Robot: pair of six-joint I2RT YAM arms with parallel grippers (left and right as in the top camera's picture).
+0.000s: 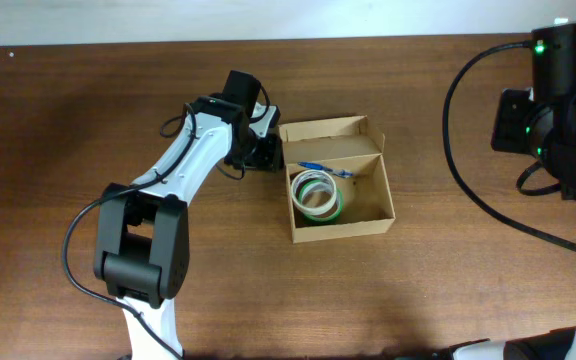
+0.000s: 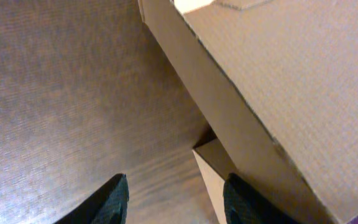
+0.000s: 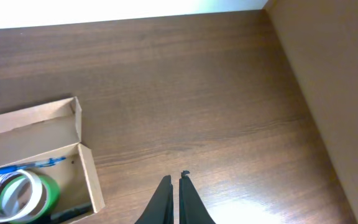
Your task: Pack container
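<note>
The container (image 1: 373,215) is a tan cardboard box, open at mid table with its lid flap (image 1: 333,132) raised at the far side. Inside lie a white and a green tape roll (image 1: 316,195) and a blue pen (image 1: 326,168). My left gripper (image 1: 266,152) is low against the box's left wall. In the left wrist view it (image 2: 176,199) is open, with bare table and a cardboard side flap (image 2: 209,171) between its fingers; the flap is close by the right finger. My right gripper (image 3: 174,183) is shut and empty over bare table, to the right of the container (image 3: 86,168).
The right arm's base and cables (image 1: 558,100) fill the table's right edge. A black item (image 3: 73,214) lies in the box's near corner beside the tape rolls (image 3: 17,193). A tan wall (image 3: 334,81) rises on the right in the right wrist view.
</note>
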